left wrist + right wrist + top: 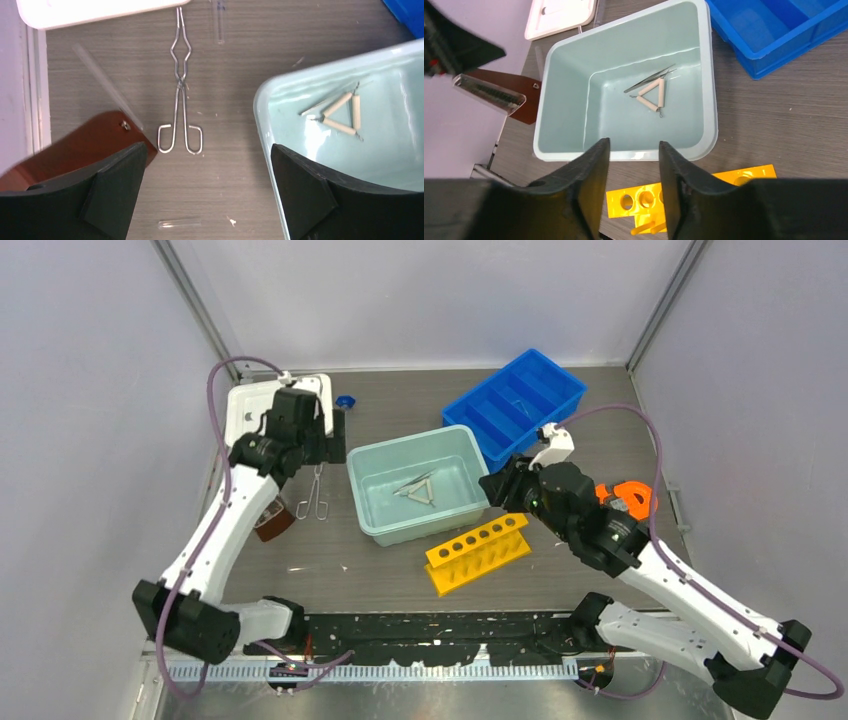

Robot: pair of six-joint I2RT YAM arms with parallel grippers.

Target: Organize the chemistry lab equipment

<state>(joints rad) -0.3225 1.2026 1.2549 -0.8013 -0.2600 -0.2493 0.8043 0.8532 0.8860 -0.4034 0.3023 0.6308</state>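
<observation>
**A:** Starting on the left side, what crowds the left gripper [208, 147]?

**B:** It hangs over the table [330, 560] between the white tray [250, 410] and the pale teal tub [420, 525]. Its jaws are spread wide and hold nothing. The metal tongs [180, 95] lie flat on the wood below, with their tips at the white tray's edge and their loops toward the arm's base. A brown block [75, 145] sits just beside the loops on one side, and the tub's rim curves in on the other.

**A:** Any glass nearby?

**B:** A clear tube [178, 223] lies on the wood between the fingers, nearer the base than the loops. A second clear tube [219, 27] lies beside the tongs' tips.

**A:** And inside the tub?

**B:** The wire triangle [651, 96] rests on the floor with the tweezers [650, 79] touching its far corner. Both are well apart from the walls.

**A:** The right gripper?

**B:** The right gripper [634, 142] hovers over the tub's near rim, jaws parted by a narrow gap and gripping nothing. The yellow rack [478, 553] lies just beside the tub on that side. The blue divided tray [515, 405] sits beyond the tub, close to its far corner, and an orange object [630, 498] sits behind the arm.

**A:** Where is there room to move?

**B:** Open wood runs along the near side between the brown block and the rack, and along the far edge behind the tub.
</observation>
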